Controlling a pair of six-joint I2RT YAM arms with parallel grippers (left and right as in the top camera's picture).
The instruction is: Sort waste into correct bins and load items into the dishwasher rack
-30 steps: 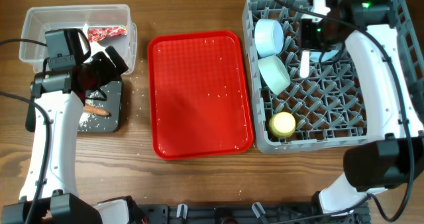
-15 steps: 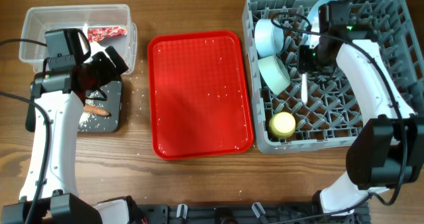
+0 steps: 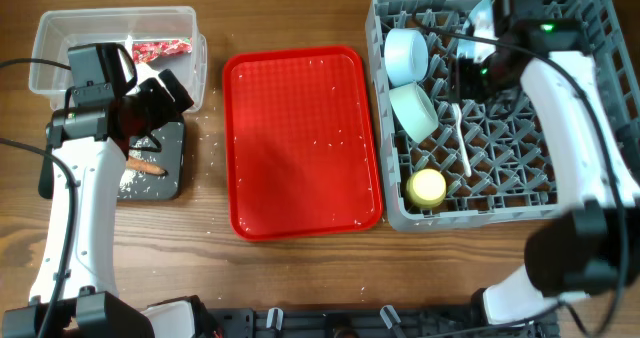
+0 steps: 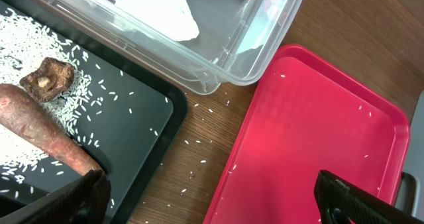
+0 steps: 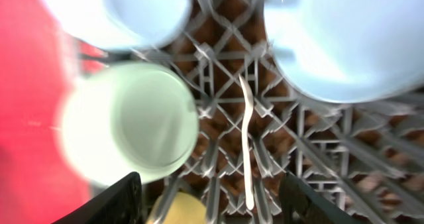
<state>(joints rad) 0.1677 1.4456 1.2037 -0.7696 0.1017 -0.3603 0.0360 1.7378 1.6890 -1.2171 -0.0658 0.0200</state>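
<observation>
The grey dishwasher rack (image 3: pixel 575 193) holds a pale blue bowl (image 3: pixel 406 55), a pale green bowl (image 3: pixel 413 111), a yellow cup (image 3: pixel 427 187) and a pale blue plate (image 5: pixel 344 38). A white spoon (image 3: pixel 462 140) lies loose on its lattice. My right gripper (image 3: pixel 468 78) hovers open above it; in the right wrist view the spoon (image 5: pixel 246 144) rests between and below the fingers, untouched. My left gripper (image 3: pixel 155 103) hangs open and empty over the black tray (image 4: pixel 142 128), which holds rice, a carrot (image 4: pixel 40 128) and a brown lump (image 4: pixel 46 78). The clear tub (image 3: pixel 60 33) contains a red wrapper (image 3: pixel 160 49) and a napkin (image 4: pixel 156 5).
A flat red serving tray (image 3: pixel 300 143) lies between the bins and the rack, with rice grains scattered on it. More grains dot the wooden table (image 4: pixel 205 151) beside the black tray. The rack's upright pegs surround the dishes.
My right gripper has opened and let go of the spoon, which now lies on the rack lattice lower down. The left arm has not moved.
</observation>
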